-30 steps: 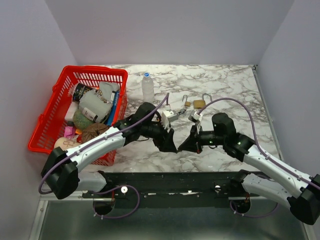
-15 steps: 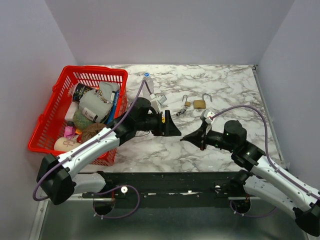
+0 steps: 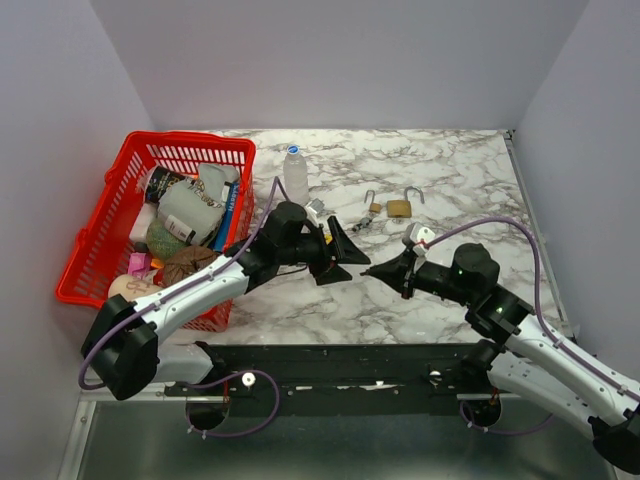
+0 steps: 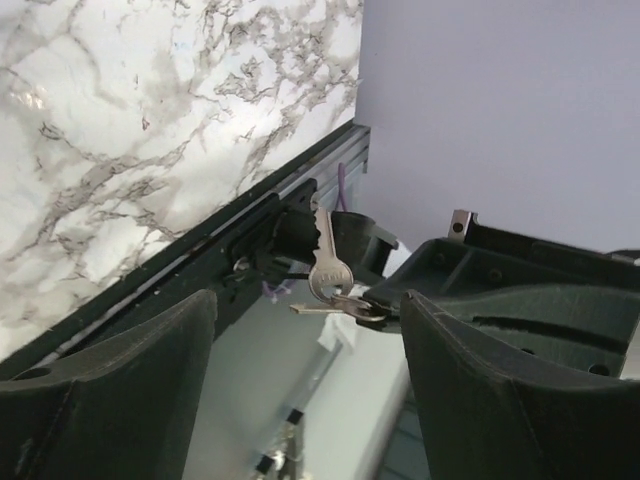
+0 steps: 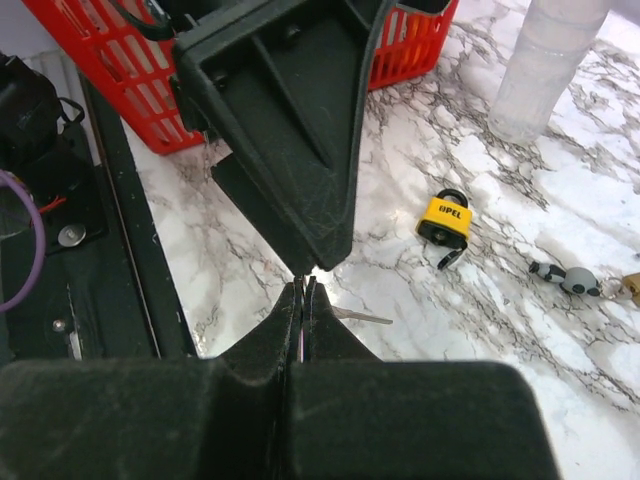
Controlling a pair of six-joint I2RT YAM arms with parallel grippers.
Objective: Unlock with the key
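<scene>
So, change: both arms are lifting back from the near edge of the table [image 3: 470,170], where they were huddling tip to tip 1 s ago. They are now facing each other nearer mid-table.
L gripper [image 3: 352,264]: pointing across at the R arm after swinging round, fingers standing wide apart w/ nothing btwn them.
R gripper [image 3: 372,272]: staying pinched together on the key [image 4: 328,270], which is hanging off its tip w/ a second key on the same ring.
Key posn: hanging in the air btwn the two grippers, just in front of the L fingers, not touching any lock.
Locks: yellow padlock [image 5: 445,218] is lying on the marble near the grippers. Brass padlock [image 3: 398,208], shackle open, is sitting further back. Can't tell if the yellow one is locked.
Meaning: prob. the key is being held in the R side while the L side is opening to take it over. Nothing is going into a keyhole yet, so the unlocking itself is still waiting on a lock being picked and held.
</scene>
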